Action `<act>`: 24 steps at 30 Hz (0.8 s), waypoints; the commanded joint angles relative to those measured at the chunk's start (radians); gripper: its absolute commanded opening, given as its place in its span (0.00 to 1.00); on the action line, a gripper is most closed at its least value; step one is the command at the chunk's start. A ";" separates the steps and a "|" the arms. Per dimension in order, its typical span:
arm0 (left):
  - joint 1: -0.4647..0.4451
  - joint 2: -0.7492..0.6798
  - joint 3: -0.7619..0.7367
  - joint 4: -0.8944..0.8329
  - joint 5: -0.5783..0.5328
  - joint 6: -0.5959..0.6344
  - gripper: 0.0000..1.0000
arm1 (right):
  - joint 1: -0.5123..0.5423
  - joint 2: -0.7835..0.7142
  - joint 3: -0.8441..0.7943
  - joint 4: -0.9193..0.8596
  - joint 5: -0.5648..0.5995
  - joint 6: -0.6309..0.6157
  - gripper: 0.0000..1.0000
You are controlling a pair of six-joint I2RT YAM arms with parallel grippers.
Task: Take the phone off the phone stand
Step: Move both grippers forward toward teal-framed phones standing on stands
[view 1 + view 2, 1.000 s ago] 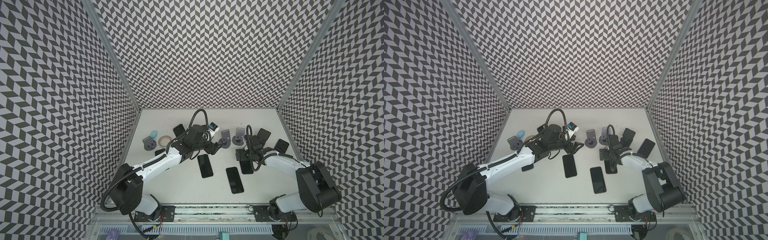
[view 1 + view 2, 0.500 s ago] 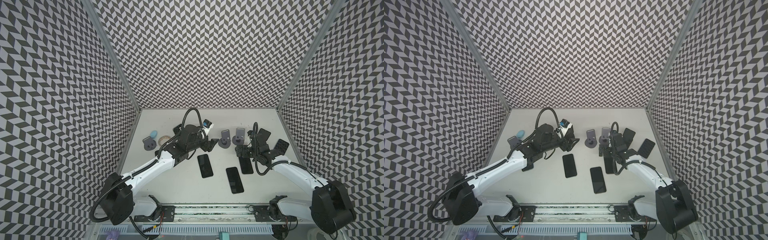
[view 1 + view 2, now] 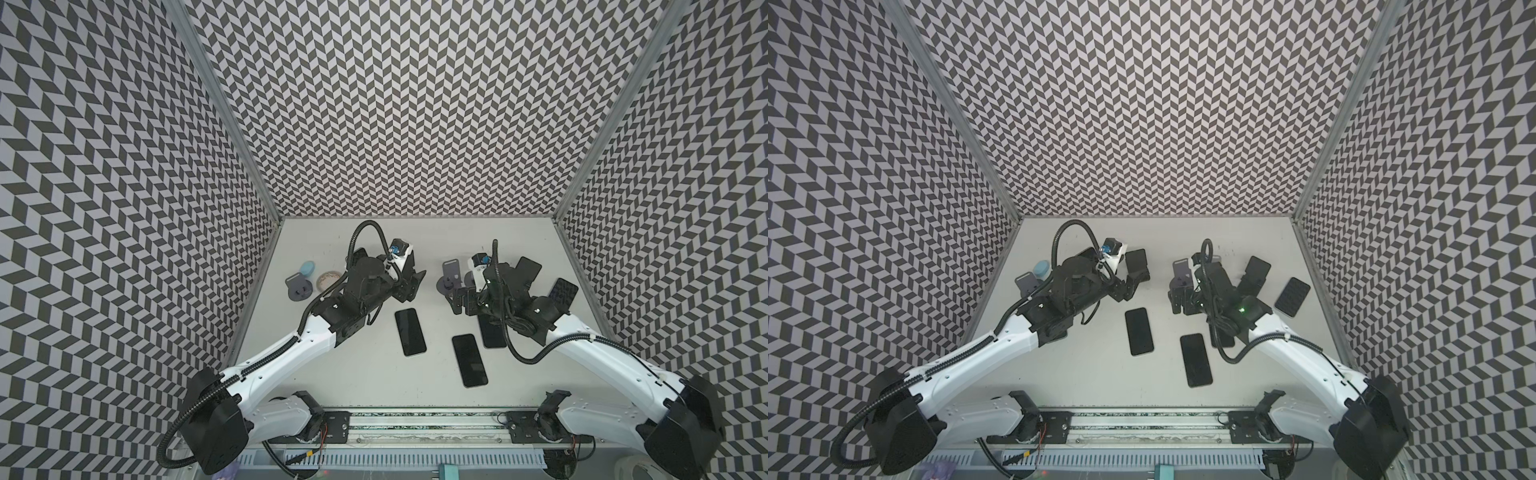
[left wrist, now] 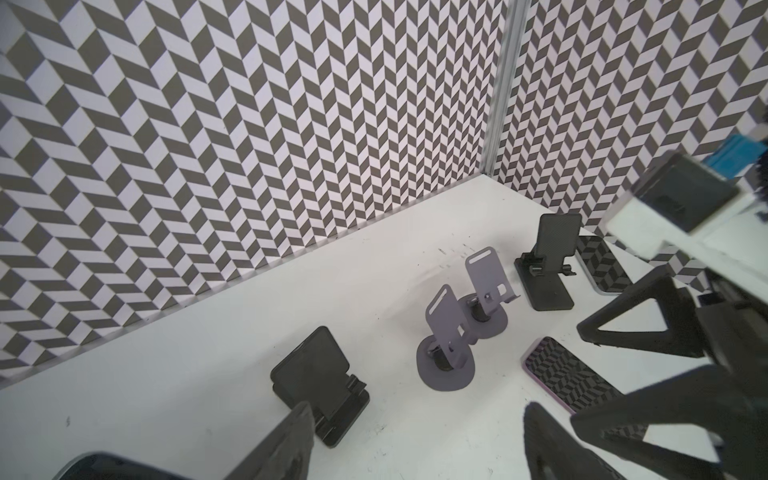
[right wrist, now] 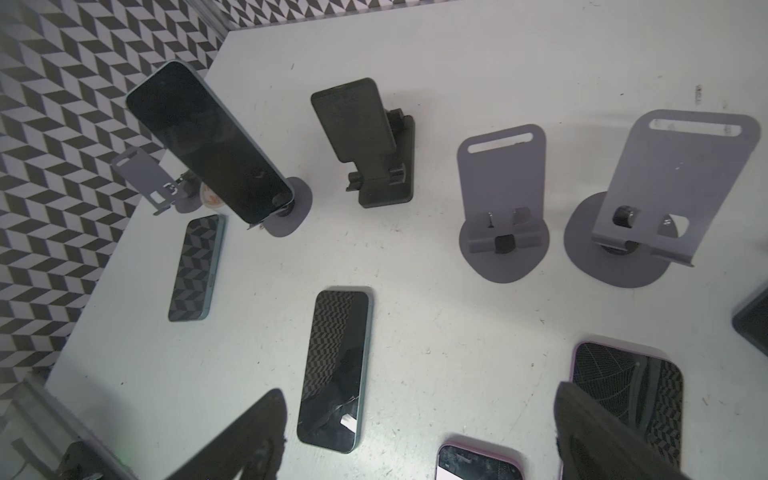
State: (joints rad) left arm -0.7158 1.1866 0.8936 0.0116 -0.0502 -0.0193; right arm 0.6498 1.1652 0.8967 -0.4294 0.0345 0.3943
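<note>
Phone (image 5: 206, 139) and table (image 5: 457, 50) are taken first. The one handset not yet lifted off is seen at the upper left of the right wrist view, leaning tilted on a grey phone stand (image 5: 296, 210) close to the table's corner. Across the middle of that frame an empty black stand (image 5: 365, 141) and two empty grey stands (image 5: 503, 203) are ranged, and flat handsets (image 5: 336, 370) lie lower down.

The left end effector (image 3: 410, 286), left of centre in a top view, is spread wide and holds nothing. The right end effector (image 5: 419, 390), at the lower edge, is likewise wide open and empty. The left arm is judged the nearer.

The phone's long edges should be pinched above the stand's lip. The phone should then be drawn up along the backplate before being carried away, so that the light stand is not dragged or tipped. The neighbouring black stand should be cleared on approach.
</note>
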 commanded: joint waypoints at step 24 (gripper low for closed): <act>0.154 -0.066 -0.115 -0.102 -0.258 -0.363 0.80 | 0.195 0.340 0.148 0.380 0.018 0.016 0.77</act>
State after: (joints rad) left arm -0.5747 1.1408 0.8261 -0.0471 -0.2546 -0.2543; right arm 0.8413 1.4811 1.0222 -0.1699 0.0586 0.4271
